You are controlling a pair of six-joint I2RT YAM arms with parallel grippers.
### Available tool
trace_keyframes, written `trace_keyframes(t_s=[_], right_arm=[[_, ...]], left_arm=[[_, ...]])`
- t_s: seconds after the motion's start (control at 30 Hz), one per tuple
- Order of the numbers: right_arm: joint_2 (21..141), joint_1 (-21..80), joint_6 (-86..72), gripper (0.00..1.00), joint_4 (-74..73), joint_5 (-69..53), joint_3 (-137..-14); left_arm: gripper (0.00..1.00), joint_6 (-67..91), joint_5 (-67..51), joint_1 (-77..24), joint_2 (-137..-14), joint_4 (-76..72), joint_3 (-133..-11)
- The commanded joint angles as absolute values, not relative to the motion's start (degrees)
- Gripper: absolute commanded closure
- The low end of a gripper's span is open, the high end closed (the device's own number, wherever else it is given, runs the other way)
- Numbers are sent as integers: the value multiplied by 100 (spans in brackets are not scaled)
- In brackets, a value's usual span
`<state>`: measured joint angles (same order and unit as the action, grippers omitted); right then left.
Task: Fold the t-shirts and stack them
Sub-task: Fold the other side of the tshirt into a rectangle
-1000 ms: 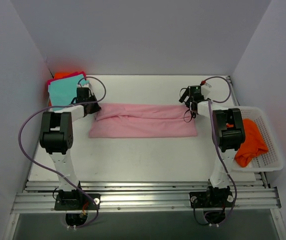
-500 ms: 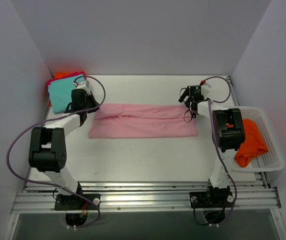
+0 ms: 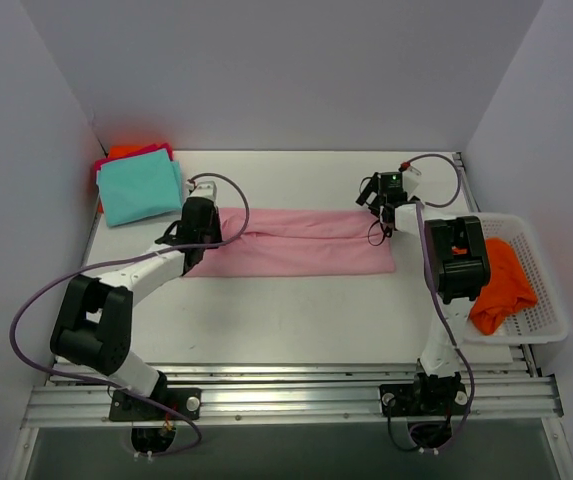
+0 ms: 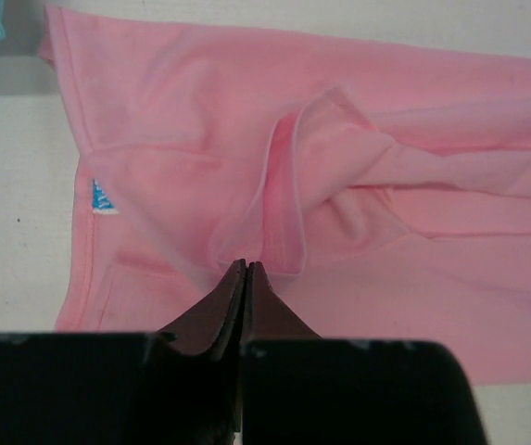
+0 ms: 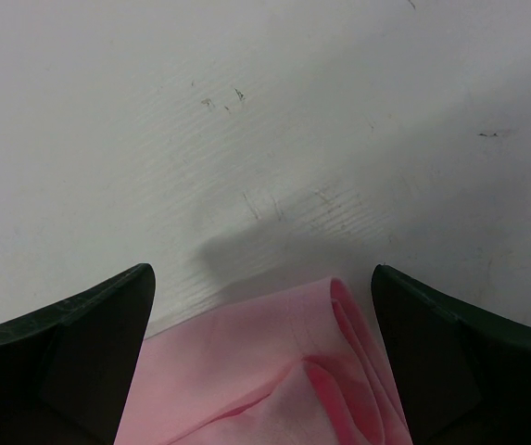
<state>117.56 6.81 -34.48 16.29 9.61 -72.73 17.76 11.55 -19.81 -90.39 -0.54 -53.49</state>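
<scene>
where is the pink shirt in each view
top external: pink shirt lies as a long band across the middle of the table.
left wrist: pink shirt fills most of the frame, with a raised fold pinched in the shut left gripper.
right wrist: only a folded corner shows at bottom centre, between the fingers of the open right gripper.
shared landmark: the white table.

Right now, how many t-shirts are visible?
5: pink shirt mid-table; teal shirt far left, magenta edge and orange edge beneath it; orange shirt in basket. Others may be hidden.
</scene>
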Motion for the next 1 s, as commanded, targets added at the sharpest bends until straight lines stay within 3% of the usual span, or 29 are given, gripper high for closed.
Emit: trace_keyframes(t_s=[0.0, 0.1, 0.13, 0.17, 0.23, 0.3, 0.4, 0.47, 0.6, 0.73, 0.83, 0.87, 0.9, 0.97], right_arm=[[11786, 686, -3472, 0, 1687, 914, -7225], [11725, 694, -3480, 0, 1723, 870, -7172], [11707, 694, -3480, 0, 1723, 853, -7163], [11690, 686, -3480, 0, 1714, 844, -7163], [11654, 694, -3481, 0, 1723, 835, -7154], [11646, 694, -3489, 0, 1723, 835, -7146], [11680, 686, -3481, 0, 1731, 844, -7154], [11707, 686, -3472, 0, 1714, 835, -7172], [11768, 686, -3463, 0, 1705, 870, -7207], [11830, 686, -3454, 0, 1723, 861, -7233], [11900, 677, -3437, 0, 1688, 870, -7295], [11926, 685, -3428, 0, 1688, 879, -7330], [11944, 686, -3419, 0, 1679, 905, -7339], [11979, 677, -3402, 0, 1661, 923, -7365]], left_arm=[[96, 1862, 2116, -2179, -8675, 770, -5344], [90, 2082, 2863, -2424, -8684, 1587, -5510], [85, 2179, 3387, -2513, -8701, 1808, -5563], [72, 2319, 3671, -2592, -8710, 2089, -5633], [8, 2829, 4242, -2759, -8771, 2950, -5914], [3, 3075, 5042, -2873, -8771, 3539, -6064], [6, 3034, 5318, -2909, -8561, 3167, -5995], [6, 2823, 5012, -2813, -8280, 2379, -5802], [6, 1980, 3179, -2304, -8085, 820, -5546], [1, 1969, 2657, -1671, -9083, 361, -6098], [25, 2021, 1885, -1266, -10128, 369, -6958], [43, 2021, 1707, -1205, -10386, 508, -7474], [97, 2048, 1531, -1161, -10667, 623, -7749], [98, 2039, 1117, -1151, -11336, 817, -8207]])
